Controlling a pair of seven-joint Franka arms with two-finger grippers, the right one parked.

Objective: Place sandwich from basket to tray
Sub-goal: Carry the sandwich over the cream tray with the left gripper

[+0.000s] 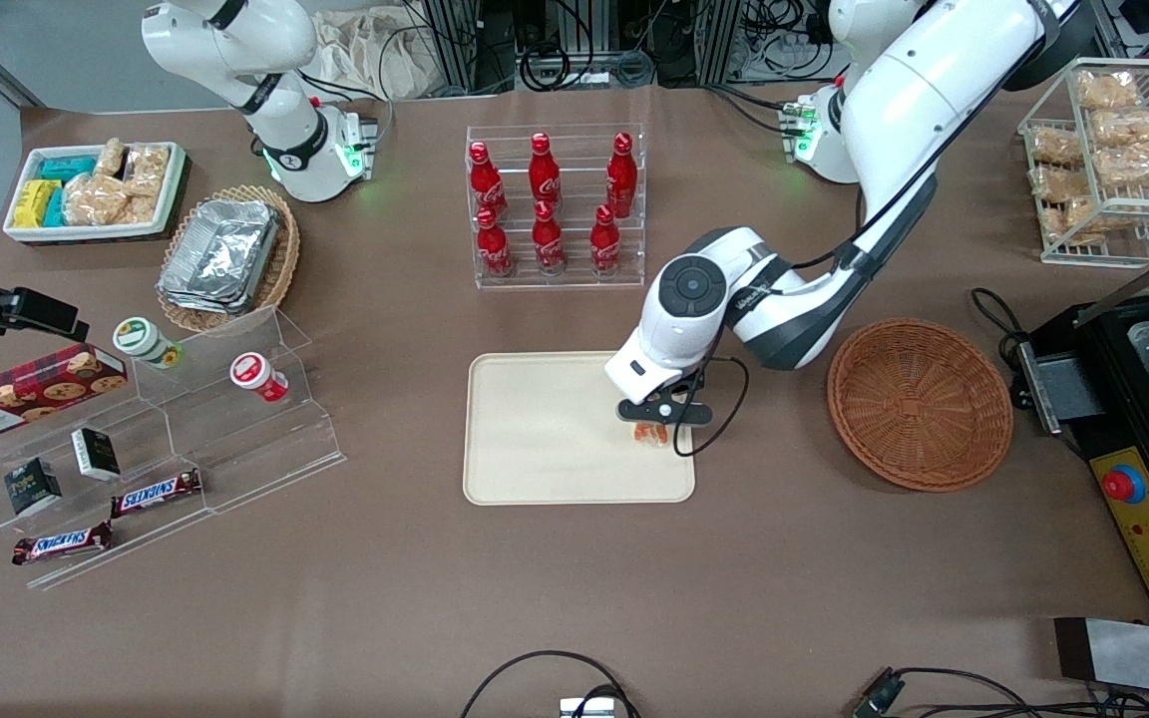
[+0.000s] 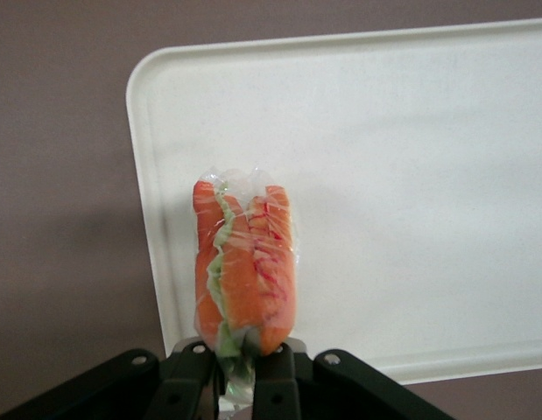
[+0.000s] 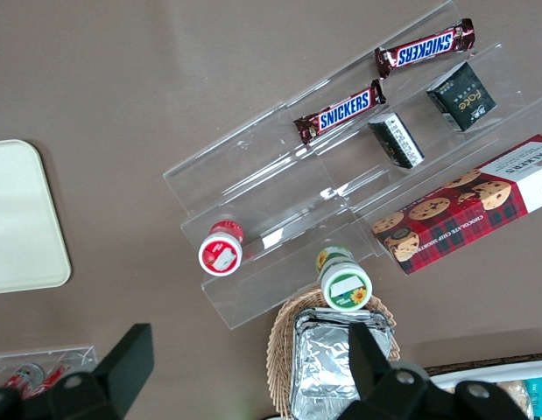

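The sandwich (image 2: 244,262) is clamped in the gripper (image 2: 240,372), its long axis pointing away from the fingers, above the tray (image 2: 411,157) near its edge.

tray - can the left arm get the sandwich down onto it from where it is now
Probably yes. The gripper is shut on the sandwich and hangs over the tray, near its edge toward the basket. The tray surface under it looks bare, so nothing seems to block lowering it.
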